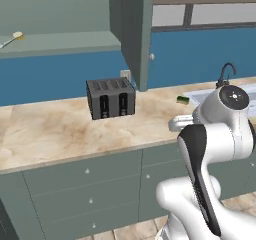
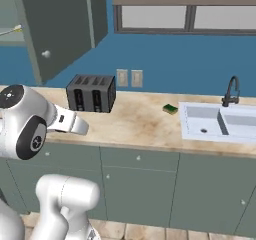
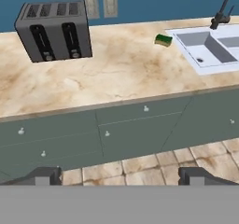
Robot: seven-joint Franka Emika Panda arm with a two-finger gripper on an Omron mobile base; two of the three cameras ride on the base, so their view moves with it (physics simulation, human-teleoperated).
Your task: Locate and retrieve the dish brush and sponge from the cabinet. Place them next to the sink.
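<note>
One toaster [image 3: 55, 29], one sponge [image 3: 163, 40], one brush [image 1: 12, 39], one sink [image 2: 216, 121], one tap [image 2: 231, 91], two wall outlets [image 2: 129, 78], several cabinets [image 1: 131, 31].

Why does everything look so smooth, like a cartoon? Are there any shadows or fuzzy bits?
Left base view: the toaster casts no visible shadow on the counter, and the dish brush on the cabinet shelf is tiny and coarse. Right base view: even light, no glare on the sink. Hand view: the sponge is sharp, nothing out of focus.
</note>
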